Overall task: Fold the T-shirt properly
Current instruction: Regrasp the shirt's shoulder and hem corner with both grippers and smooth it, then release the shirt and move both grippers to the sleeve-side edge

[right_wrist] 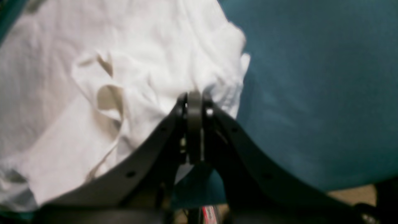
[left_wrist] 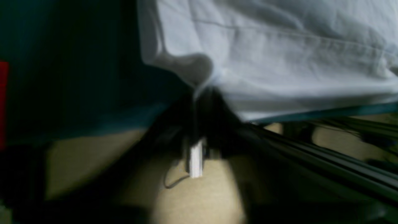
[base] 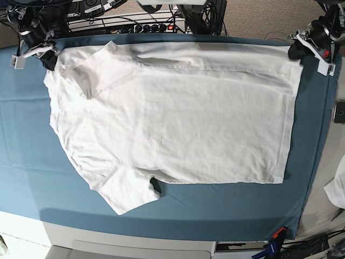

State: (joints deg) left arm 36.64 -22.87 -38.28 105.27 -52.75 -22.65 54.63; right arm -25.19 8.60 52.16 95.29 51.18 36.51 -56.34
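The white T-shirt (base: 178,118) lies spread flat and wrinkled on the teal cloth (base: 32,162), neck and sleeves to the left, hem to the right. My right gripper (base: 49,58) sits at its far left corner by the shoulder. In the right wrist view its fingers (right_wrist: 194,96) meet on a bunched edge of the T-shirt (right_wrist: 124,62). My left gripper (base: 295,51) is at the far right hem corner. The left wrist view is blurred: the T-shirt (left_wrist: 279,56) puckers toward the dark left gripper (left_wrist: 200,91), and I cannot make out how its jaws stand.
Cables and a power strip (base: 135,24) run behind the table's far edge. A dark device (base: 339,112) and a white fabric scrap (base: 337,189) sit off the right side. A red clip (base: 277,233) holds the teal cloth near the front right corner.
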